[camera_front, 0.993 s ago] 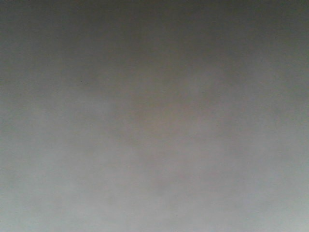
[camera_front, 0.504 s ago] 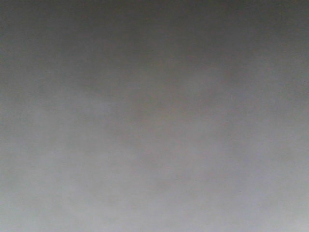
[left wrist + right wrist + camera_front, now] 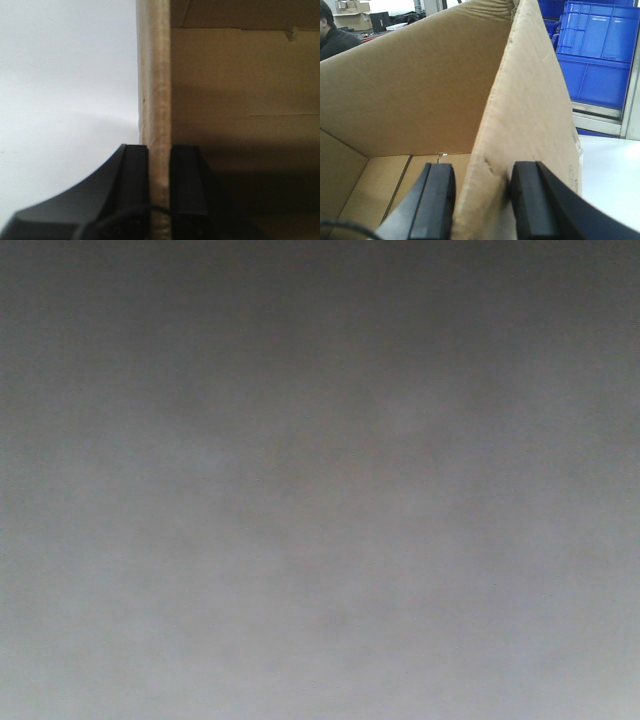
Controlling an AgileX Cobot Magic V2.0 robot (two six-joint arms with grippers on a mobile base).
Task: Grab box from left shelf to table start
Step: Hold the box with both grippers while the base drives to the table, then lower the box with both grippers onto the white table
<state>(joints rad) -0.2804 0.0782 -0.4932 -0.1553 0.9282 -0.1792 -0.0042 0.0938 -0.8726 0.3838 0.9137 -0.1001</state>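
The front view is filled by a blurred grey surface and shows no object. The brown cardboard box (image 3: 225,75) is open. In the left wrist view my left gripper (image 3: 160,147) is shut on its upright wall edge, one black finger on each side. The pale table (image 3: 65,75) lies to the left of that wall. In the right wrist view my right gripper (image 3: 482,170) is shut on a slanting wall of the box (image 3: 420,90), which fills the gap between the fingers. The table (image 3: 607,170) shows at the right, and the silver shelf rail (image 3: 595,117) is behind it.
Bright blue plastic bins (image 3: 600,45) stand on the shelf behind the box at the right. A person in dark clothes (image 3: 332,35) sits at the far left, with small boxes behind.
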